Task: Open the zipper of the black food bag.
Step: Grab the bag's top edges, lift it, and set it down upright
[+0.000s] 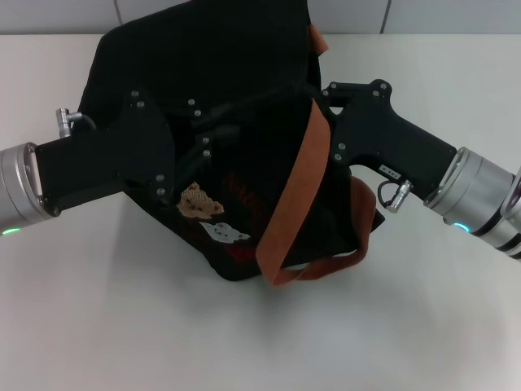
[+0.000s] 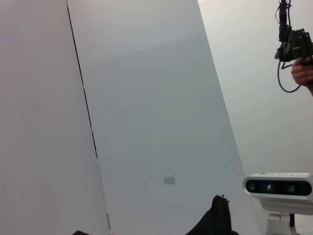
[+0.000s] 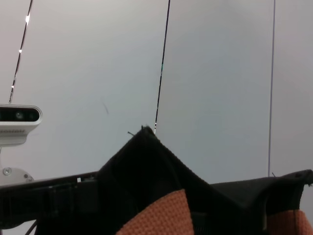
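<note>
My fingers are hidden on both sides: the left gripper (image 1: 191, 134) and the right gripper (image 1: 338, 122) both run into the top of the black food bag (image 1: 236, 163), black against black, and while the left is most likely clamped on fabric, I cannot tell whether the right is clamped on fabric or hanging loose.

From the head view, my two arms meet over the bag's upper part, the left from one side and the right from the other, with the bag between them on the white table (image 1: 122, 326). It sits tilted, its front patches, a tan bear (image 1: 199, 201) and a pale bear (image 1: 225, 233), facing the camera.

I judge the bag soft and light. The right wrist view shows a peak of fabric (image 3: 146, 152) standing up in a fold, so it will buckle and drag along unless one side is held taut while the other pulls. The zipper itself I cannot pick out; its pull tab is what I would want, small and likely slippery.

The orange-brown strap (image 1: 295, 204) drapes across the front and loops low at the table, with a second strap (image 1: 317, 39) at the far top edge. Either could be caught by mistake or snag the pull.

Behind stand wall panels (image 2: 146, 98) and a camera on a stand (image 2: 278, 187).
</note>
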